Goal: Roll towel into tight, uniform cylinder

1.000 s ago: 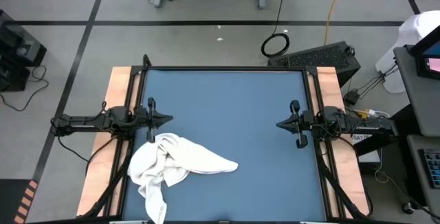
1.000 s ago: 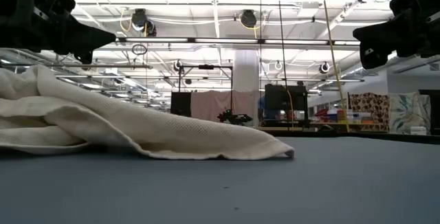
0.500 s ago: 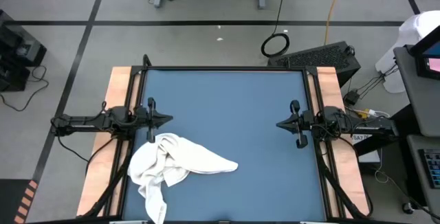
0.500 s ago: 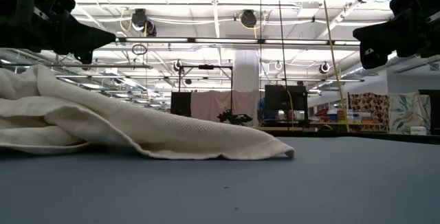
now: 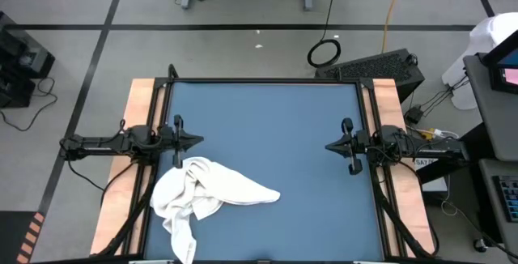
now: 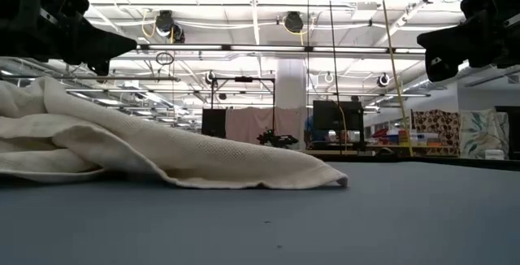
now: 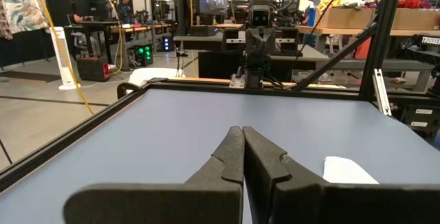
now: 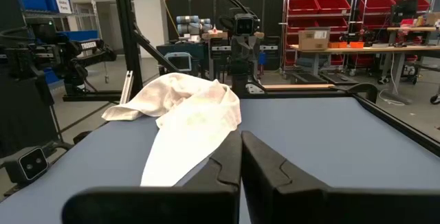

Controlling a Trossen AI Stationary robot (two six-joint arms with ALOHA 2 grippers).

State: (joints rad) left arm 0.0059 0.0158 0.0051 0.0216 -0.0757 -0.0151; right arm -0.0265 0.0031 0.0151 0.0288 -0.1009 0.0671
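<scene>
My left gripper (image 5: 197, 142) is hanging over the left side of the counter (image 5: 267, 134), a little way in from the edge. Its jaws are pressed all the way together, and they are holding nothing. I can see that in my left wrist view, where the two dark tips are touching.

Just beside that gripper, toward the front edge, the towel (image 5: 206, 191) is lying in a messy heap. It is bunched and wrinkled, with one corner poking out toward the middle of the blue mat and one bit trailing off toward the front left. In the low view the towel (image 6: 146, 155) is sitting in soft lumps, and nothing is touching it.

So I am thinking the job is not started yet. The towel is not flat, and no part of it is rolled. I am guessing it needs to be spread out and smoothed first, and then rolled up tight and even from one end.

My right gripper (image 5: 330, 146) is waiting over the right side of the counter, well apart from the towel. Its jaws are shut tight too, and they are holding nothing.
</scene>
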